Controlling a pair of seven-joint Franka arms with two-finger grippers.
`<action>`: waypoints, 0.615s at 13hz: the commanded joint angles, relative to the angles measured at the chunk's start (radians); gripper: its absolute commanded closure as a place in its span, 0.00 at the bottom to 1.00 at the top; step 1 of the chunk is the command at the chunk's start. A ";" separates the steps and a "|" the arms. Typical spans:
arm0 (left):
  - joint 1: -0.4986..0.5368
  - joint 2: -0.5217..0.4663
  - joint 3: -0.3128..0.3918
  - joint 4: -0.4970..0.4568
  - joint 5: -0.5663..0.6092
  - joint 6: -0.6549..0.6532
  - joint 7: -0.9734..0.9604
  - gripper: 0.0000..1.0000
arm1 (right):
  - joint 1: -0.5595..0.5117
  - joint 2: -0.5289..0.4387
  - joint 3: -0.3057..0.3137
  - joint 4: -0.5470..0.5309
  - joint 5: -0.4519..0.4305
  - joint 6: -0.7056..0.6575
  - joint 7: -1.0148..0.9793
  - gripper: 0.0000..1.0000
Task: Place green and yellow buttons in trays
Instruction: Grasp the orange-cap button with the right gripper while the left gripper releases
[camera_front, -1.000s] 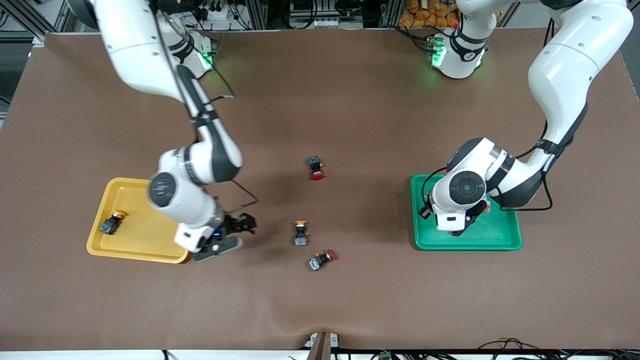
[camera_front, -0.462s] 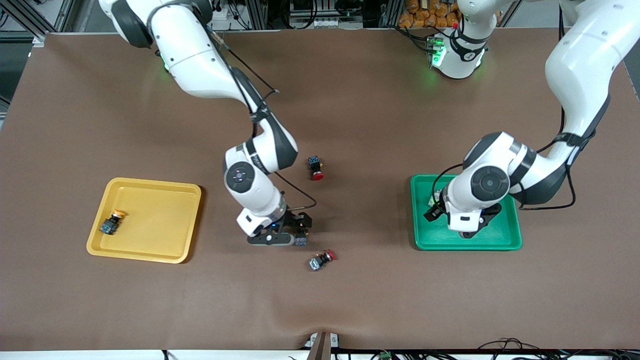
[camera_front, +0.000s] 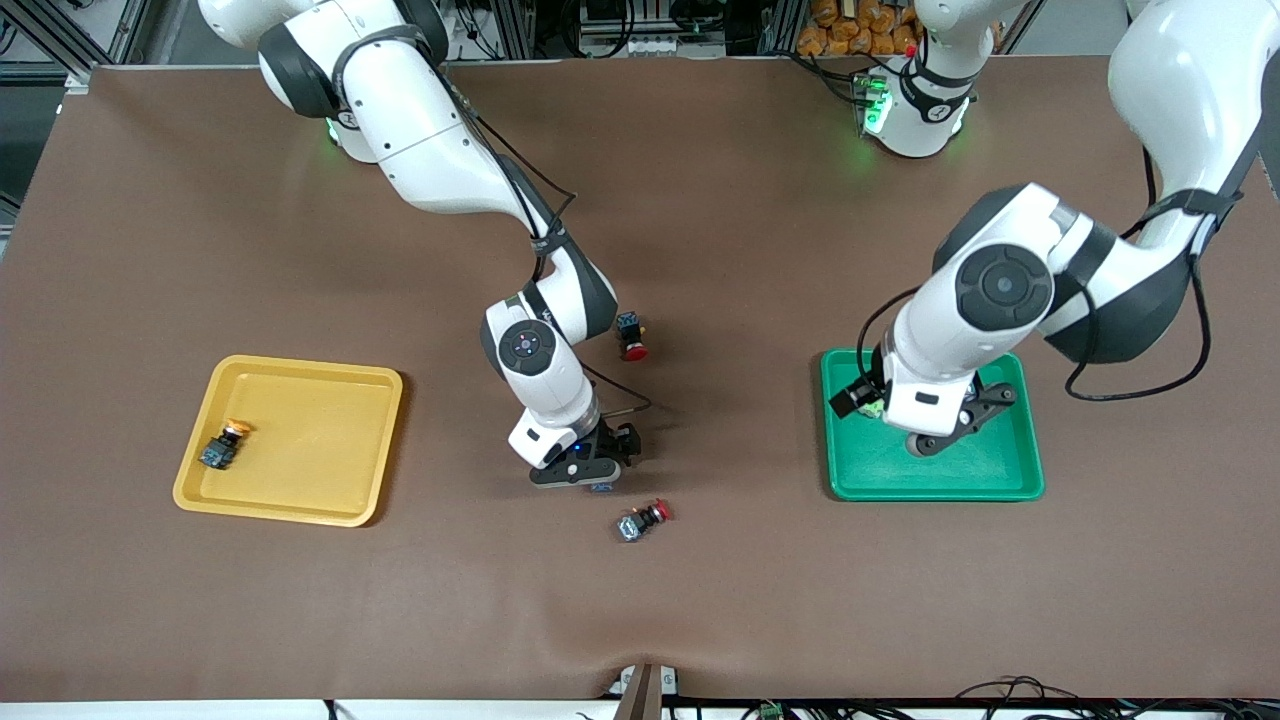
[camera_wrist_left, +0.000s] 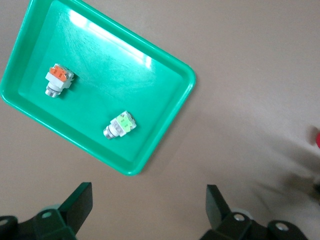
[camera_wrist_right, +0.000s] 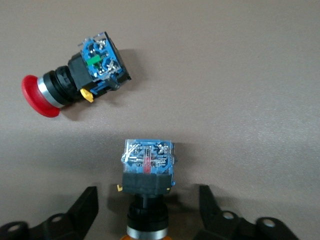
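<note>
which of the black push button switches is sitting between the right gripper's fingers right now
The yellow-capped black switch on the table mat, between the open right gripper fingers. The two red-capped switches lie apart, and the other yellow-capped switch is in the yellow tray.

Two buttons (camera_wrist_left: 60, 80) in one tray (camera_front: 1020, 478), one button (camera_front: 222, 444) in other tray (camera_front: 300, 500), two switches (camera_front: 631, 335) at table middle, twelve and six o'clock.

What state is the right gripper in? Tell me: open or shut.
Open. In the right wrist view the two fingers stand apart on either side of a yellow button lying on the table, not touching it.
</note>
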 joint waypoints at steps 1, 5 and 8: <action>0.008 0.016 -0.071 0.047 0.022 -0.089 0.035 0.00 | 0.004 0.003 -0.011 0.030 -0.030 -0.003 0.015 1.00; 0.020 -0.065 -0.078 0.052 0.022 -0.117 0.153 0.00 | -0.062 -0.107 -0.017 -0.065 -0.033 -0.014 0.006 1.00; 0.014 -0.226 0.021 0.052 -0.048 -0.117 0.338 0.00 | -0.151 -0.234 -0.020 -0.194 -0.033 -0.023 -0.092 1.00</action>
